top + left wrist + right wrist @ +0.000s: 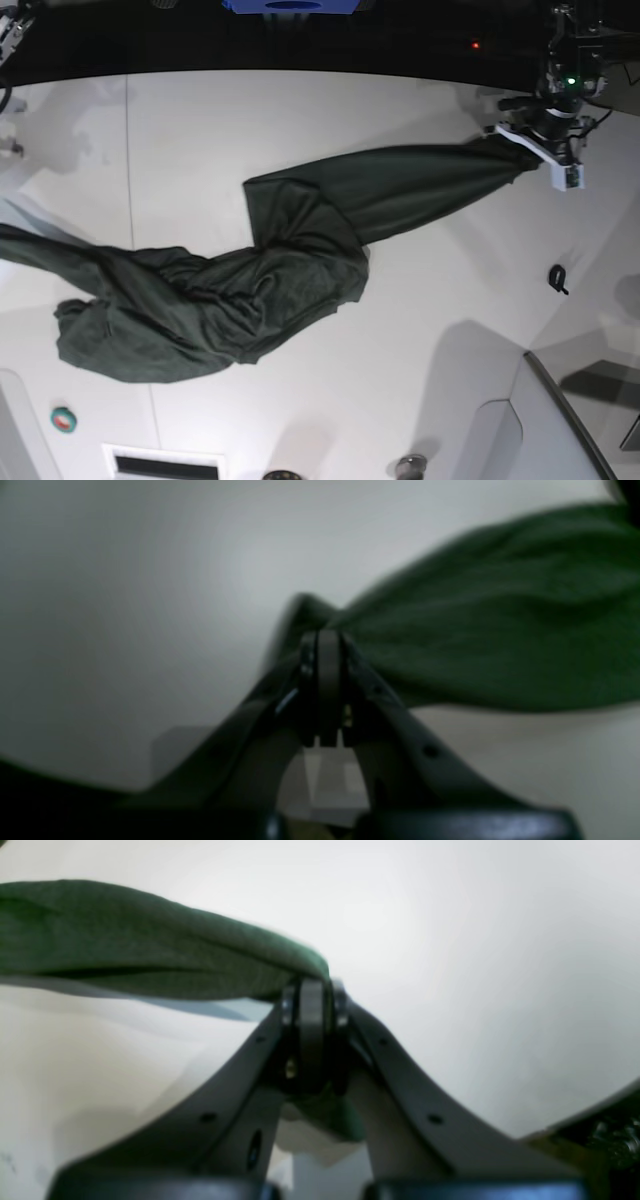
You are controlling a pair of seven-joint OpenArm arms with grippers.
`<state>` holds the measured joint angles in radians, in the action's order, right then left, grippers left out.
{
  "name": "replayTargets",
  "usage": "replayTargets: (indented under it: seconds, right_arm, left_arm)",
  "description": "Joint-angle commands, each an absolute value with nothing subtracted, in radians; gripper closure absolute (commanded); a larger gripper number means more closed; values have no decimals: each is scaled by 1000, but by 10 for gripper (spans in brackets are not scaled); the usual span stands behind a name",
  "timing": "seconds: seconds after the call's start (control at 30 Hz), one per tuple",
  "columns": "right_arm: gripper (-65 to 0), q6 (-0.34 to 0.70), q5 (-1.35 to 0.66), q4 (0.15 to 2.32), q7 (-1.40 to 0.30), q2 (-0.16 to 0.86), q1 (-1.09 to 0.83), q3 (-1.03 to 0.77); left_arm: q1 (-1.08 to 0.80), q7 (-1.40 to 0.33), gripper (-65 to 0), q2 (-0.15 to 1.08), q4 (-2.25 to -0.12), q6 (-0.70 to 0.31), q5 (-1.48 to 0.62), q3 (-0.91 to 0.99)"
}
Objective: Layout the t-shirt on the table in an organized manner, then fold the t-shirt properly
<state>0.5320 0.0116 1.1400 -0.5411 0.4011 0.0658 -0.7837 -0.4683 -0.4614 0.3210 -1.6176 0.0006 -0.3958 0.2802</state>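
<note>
The t-shirt point(270, 280) lies stretched across the white table point(430, 330) in the base view, a long dark green band running from the left edge of the picture to the upper right, with a bunched, wrinkled heap at the lower left and a thick fold near the middle. Its left end runs out of the picture at the edge, so the right gripper itself cannot be seen from above; only the cloth rising toward that edge shows. In the right wrist view the right gripper point(312, 990) has its jaws pressed together on a corner of the shirt point(150, 950), a scrap of green showing below the jaws between the finger arms, and the cloth hangs off to the left above the table point(475, 965). The left gripper point(325, 637) is likewise clamped on the shirt point(500, 645) in the left wrist view, the fabric gathered to a point at its tips and spreading out to the right; that picture is dim and blurred, so the exact part of the garment held cannot be told. From above, the left arm point(550, 120) sits at the upper right with the cloth drawn tight into it, its fingertips hidden under the wrist. Sleeves and collar cannot be made out anywhere in the folds. A small dark object point(557, 277) lies on the table near the right edge, too small to identify, and a small teal and red round item point(64, 419) rests at the lower left.
</note>
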Motion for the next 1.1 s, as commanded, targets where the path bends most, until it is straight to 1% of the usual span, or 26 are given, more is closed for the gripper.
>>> replayTargets:
  seconds: [0.0,0.07,0.2,0.27,0.33,0.37,0.4,0.5,0.57,0.6,0.63,0.7,0.77,0.8,0.87,0.93,1.07]
  right_arm:
    - [-8,529,5,1168,-535,423,81,-794]
    - [-8,522,5,1184,-539,423,81,-805]
    - [-8,398,5,1175,-533,423,81,-794]
    - [-15,344,5,1141,-532,423,94,-760]
    - [-21,315,5,1104,-535,423,119,-716]
    - [-47,320,5,1099,-539,418,122,-693]
    - [-92,320,5,1109,-547,414,120,-664]
    - [-275,351,5,1191,-599,387,116,-565]
    - [-404,374,4,1279,-613,364,88,-544]
    - [-455,390,2,1333,-613,346,76,-542]
    - [-483,409,2,1380,-613,325,70,-542]
    - [-488,466,4,1471,-613,291,58,-536]
    - [-488,535,4,1538,-621,271,54,-484]
    - [-488,552,5,1555,-621,268,53,-460]
    - [-488,552,5,1566,-621,266,54,-407]
    - [-488,552,5,1567,-621,266,56,-349]
    - [-488,552,5,1564,-621,272,59,-205]
  left_arm:
    - [-469,-444,0,334,-1635,5,-397,306]
    - [-473,-444,0,334,-1635,5,-397,349]
    - [-473,-446,0,334,-1635,5,-397,421]
    - [-473,-449,0,334,-1635,5,-397,432]
    - [-473,-450,0,334,-1635,5,-397,432]
    - [-473,-450,0,332,-1635,5,-397,432]
    - [-473,-450,0,331,-1635,5,-397,430]
    - [-473,-450,0,329,-1627,5,-397,432]
    - [-473,-450,0,329,-1627,5,-398,432]
    - [-473,-450,0,329,-1629,5,-398,432]
    - [-473,-450,0,329,-1630,5,-398,432]
    - [-470,-450,0,329,-1627,5,-398,433]
    - [-469,-450,-123,329,-1627,5,-398,435]
    - [-469,-449,-179,329,-1627,5,-398,437]
    - [-470,-449,-267,329,-1627,5,-400,470]
    - [-467,-450,-316,329,-1627,5,-403,519]
    - [-467,-450,-323,329,-1647,4,-406,590]
